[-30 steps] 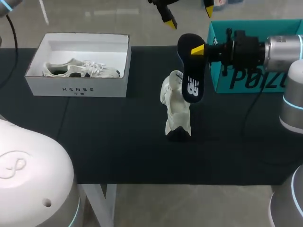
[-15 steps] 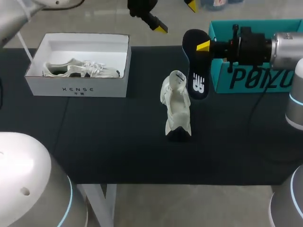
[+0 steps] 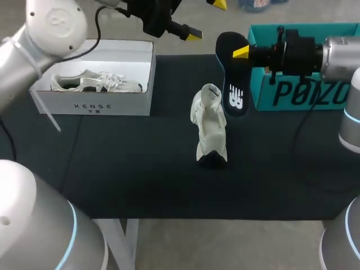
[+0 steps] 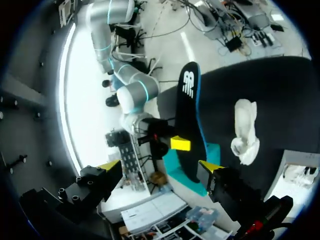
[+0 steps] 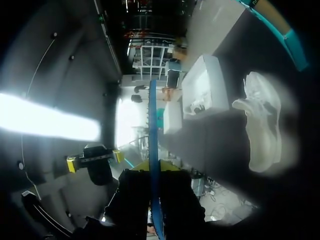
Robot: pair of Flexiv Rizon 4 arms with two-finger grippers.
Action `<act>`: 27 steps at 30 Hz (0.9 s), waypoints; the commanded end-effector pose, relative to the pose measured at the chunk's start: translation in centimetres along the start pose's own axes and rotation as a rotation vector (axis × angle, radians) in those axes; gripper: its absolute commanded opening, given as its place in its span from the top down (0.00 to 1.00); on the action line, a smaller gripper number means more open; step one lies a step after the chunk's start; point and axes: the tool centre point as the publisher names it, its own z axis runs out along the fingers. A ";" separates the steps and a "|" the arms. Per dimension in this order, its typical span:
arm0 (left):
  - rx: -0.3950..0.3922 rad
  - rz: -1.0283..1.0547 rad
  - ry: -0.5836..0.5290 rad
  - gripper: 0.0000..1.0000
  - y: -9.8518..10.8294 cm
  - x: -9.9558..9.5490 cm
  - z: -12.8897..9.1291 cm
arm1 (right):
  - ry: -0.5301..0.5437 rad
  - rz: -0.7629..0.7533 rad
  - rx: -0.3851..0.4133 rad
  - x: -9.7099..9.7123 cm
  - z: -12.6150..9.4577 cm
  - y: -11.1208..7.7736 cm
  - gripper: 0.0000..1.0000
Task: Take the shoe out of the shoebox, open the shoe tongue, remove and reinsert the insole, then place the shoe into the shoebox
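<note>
Black table [image 3: 140, 169]: a white shoebox [image 3: 93, 106] stands at 10 o'clock from its centre, with a pale second shoe [image 3: 95, 83] lying inside. A teal box [image 3: 292, 95] stands at 2 o'clock. The white shoe [image 3: 209, 130] sits near mid-table, outside both boxes. My right gripper [image 3: 241, 53], reaching in from 3 o'clock in front of the teal box, pinches the dark, blue-edged insole [image 3: 233, 84] by its upper end. The insole hangs in the air at 1 o'clock from the shoe, just beside it. My left gripper [image 3: 205, 19] hovers at 12 o'clock over the table's far edge, fingers spread wide, holding nothing.
</note>
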 end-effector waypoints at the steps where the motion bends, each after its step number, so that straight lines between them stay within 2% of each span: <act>1: -0.097 0.033 -0.264 0.00 -0.5 0.3 0.6 | 0.021 0.003 -0.004 0.4 0.0 0.2 1.00; 4: -0.113 -0.016 -0.314 0.00 -0.5 0.6 1.0 | 0.046 0.008 -0.020 1.2 -0.4 0.2 1.00; 6: -0.095 -0.050 -0.313 0.00 -0.8 1.1 1.2 | 0.052 -0.004 -0.033 1.9 -0.6 0.2 1.00; 12: -0.104 -0.072 -0.338 0.00 -1.4 2.1 1.8 | 0.069 -0.023 -0.048 3.0 -0.8 0.2 1.00; 15: -0.116 -0.074 -0.363 0.00 -1.5 2.5 2.3 | 0.079 -0.026 -0.043 3.2 -0.7 0.2 1.00; 23: -0.072 -0.083 -0.398 0.00 -1.6 3.2 3.9 | 0.094 -0.035 -0.009 4.1 -0.2 -0.4 1.00; 24: -0.063 -0.092 -0.401 0.04 -1.5 3.2 4.1 | 0.092 -0.034 -0.004 4.1 -0.1 -0.5 1.00; 25: -0.055 -0.090 -0.413 0.13 -1.5 3.1 4.4 | 0.090 -0.033 0.001 4.1 0.0 -0.5 1.00; 27: -0.051 -0.091 -0.421 0.19 -1.4 2.9 4.7 | 0.083 -0.032 0.008 3.9 0.1 -0.7 1.00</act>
